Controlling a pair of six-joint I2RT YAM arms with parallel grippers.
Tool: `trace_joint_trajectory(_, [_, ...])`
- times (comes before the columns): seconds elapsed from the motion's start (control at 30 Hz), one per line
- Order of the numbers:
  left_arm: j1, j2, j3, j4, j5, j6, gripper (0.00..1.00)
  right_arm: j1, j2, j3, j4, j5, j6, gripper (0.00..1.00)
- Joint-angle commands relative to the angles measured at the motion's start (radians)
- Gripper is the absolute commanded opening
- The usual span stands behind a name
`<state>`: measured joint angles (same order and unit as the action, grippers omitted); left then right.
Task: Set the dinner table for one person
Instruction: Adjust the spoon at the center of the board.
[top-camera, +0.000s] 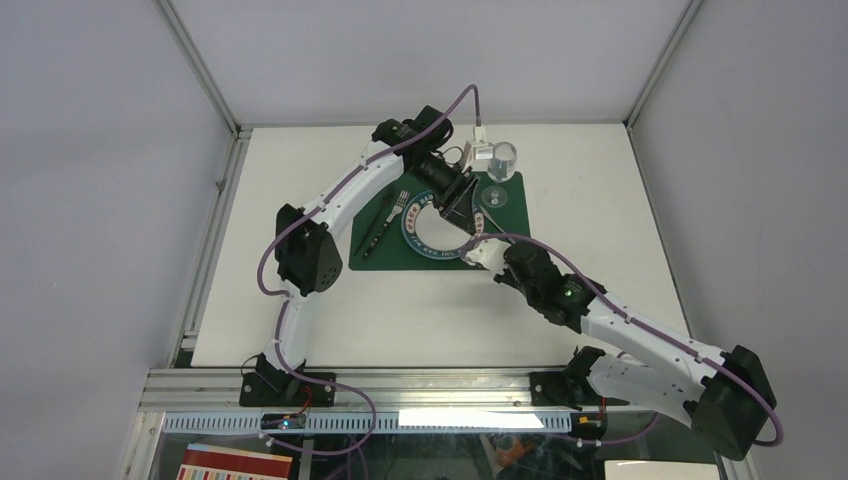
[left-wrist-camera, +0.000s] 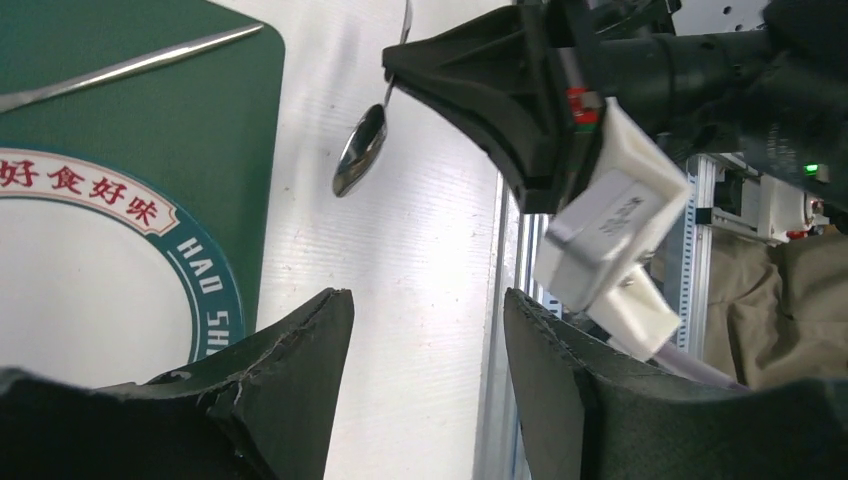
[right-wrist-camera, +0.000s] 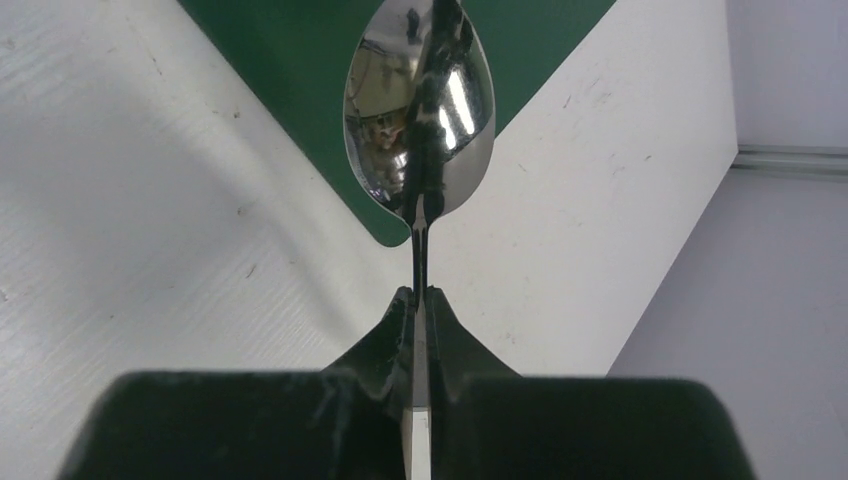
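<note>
While the right hand (right-wrist-camera: 418, 300) pinches the spoon (right-wrist-camera: 420, 110) at a corner of the placemat (right-wrist-camera: 290, 60) and the left hand (left-wrist-camera: 425, 305) hangs open, the spoon probably needs laying on that placemat.

A large white rectangular tabletop (top-camera: 420, 325) is edged with silver aluminium framing (top-camera: 400, 385). A dark green placemat (top-camera: 385, 260) with rounded corners is laid flat directly on it. From the left gripper (left-wrist-camera: 425, 310), the placemat is seen ahead and to the left, bare white tabletop straight ahead, and the framing off to the right. Ahead of the right gripper (right-wrist-camera: 420, 300), one rounded corner of the placemat is seen. Bare, faintly scuffed tabletop is seen beneath that gripper and to either side.
</note>
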<state>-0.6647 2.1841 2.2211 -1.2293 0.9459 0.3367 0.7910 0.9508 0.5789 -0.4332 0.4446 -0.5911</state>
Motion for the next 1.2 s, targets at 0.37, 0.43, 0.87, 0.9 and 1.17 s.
trace_joint_trajectory(0.37, [0.021, 0.176, 0.155, -0.035, 0.134, 0.035, 0.62, 0.007, -0.016, 0.081, 0.163, -0.014, -0.073, 0.00])
trace_joint_trajectory(0.43, [0.022, 0.201, 0.188, -0.052, 0.153, 0.039, 0.62, 0.007, 0.000, 0.085, 0.169, -0.025, -0.071, 0.00])
trace_joint_trajectory(0.87, [0.014, 0.206, 0.234, -0.059, 0.204, 0.037, 0.56, 0.007, 0.040, 0.105, 0.195, -0.044, -0.083, 0.00])
trace_joint_trajectory(0.9, [0.013, 0.203, 0.229, -0.060, 0.207, 0.038, 0.56, 0.006, 0.046, 0.110, 0.195, -0.037, -0.082, 0.00])
trace_joint_trajectory(1.17, [-0.007, 0.166, 0.174, -0.084, 0.225, 0.076, 0.36, 0.007, 0.081, 0.096, 0.246, -0.015, -0.099, 0.00])
